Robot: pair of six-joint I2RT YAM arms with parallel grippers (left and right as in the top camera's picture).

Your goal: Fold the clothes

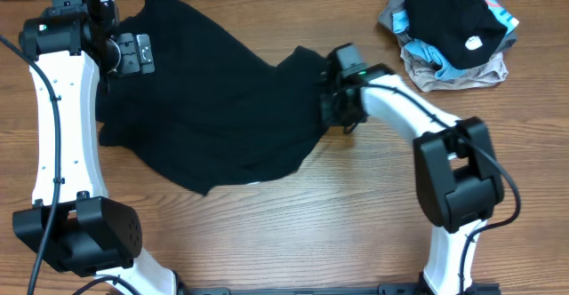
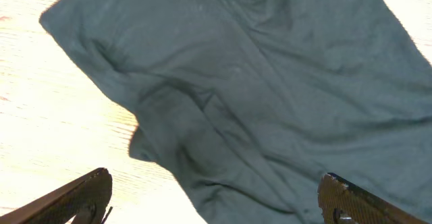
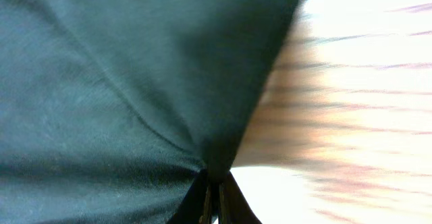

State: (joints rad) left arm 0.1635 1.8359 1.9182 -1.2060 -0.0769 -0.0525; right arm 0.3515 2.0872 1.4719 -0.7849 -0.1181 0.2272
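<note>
A black garment lies spread and rumpled across the middle-left of the wooden table. My right gripper is shut on its right edge; the right wrist view shows the dark cloth pinched between the closed fingers. My left gripper is open and empty, hovering over the garment's upper left part. The left wrist view shows the wrinkled cloth below its wide-apart fingers, with a corner of it toward the top left.
A pile of other clothes, black, blue and beige, sits at the far right of the table. Both arm bases stand at the near edge, left and right.
</note>
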